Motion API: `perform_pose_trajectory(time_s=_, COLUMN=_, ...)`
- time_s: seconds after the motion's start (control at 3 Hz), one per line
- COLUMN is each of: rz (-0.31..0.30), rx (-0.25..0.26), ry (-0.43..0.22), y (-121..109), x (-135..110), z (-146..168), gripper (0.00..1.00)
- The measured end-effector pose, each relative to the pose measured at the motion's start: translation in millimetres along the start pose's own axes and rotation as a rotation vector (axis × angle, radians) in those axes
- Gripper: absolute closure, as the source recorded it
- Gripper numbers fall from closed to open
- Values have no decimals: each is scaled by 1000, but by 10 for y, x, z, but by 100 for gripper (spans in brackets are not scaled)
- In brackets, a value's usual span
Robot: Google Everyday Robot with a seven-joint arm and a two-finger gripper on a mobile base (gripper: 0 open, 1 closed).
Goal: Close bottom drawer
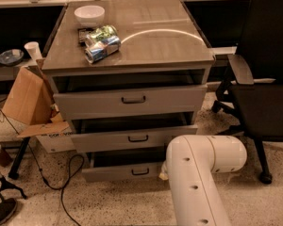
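The bottom drawer (pixel 125 172) is the lowest of three grey wood-grain drawers in the cabinet (pixel 132 36). It has a small dark bar handle (pixel 140 172) and stands partly open, with a dark gap above its front. My white arm (pixel 203 173) rises from the bottom of the picture, and its elbow sits by the right end of that drawer front. The gripper is hidden behind the arm, near the drawer's right end.
The middle drawer (pixel 137 138) and top drawer (pixel 132 99) also stand slightly open. A white bowl (pixel 89 14) and two drink cans (pixel 101 44) lie on the cabinet top. A black office chair (pixel 266 79) stands at the right, a cardboard box (pixel 30 102) and cables at the left.
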State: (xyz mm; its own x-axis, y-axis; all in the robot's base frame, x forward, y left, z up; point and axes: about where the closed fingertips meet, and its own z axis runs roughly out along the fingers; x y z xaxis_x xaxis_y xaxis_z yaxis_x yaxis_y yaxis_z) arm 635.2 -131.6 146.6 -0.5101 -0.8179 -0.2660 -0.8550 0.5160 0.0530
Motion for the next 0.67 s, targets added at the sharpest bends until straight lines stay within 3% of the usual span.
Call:
perform_pose_trajectory(time_s=0.33, rz=22, rx=-5, ry=-33, y=-50, x=-140, z=-13, gripper=16)
perform_pose_trajectory(time_s=0.67, rz=19, rx=-12, ry=-64, y=-51, x=-230, z=5, gripper=0)
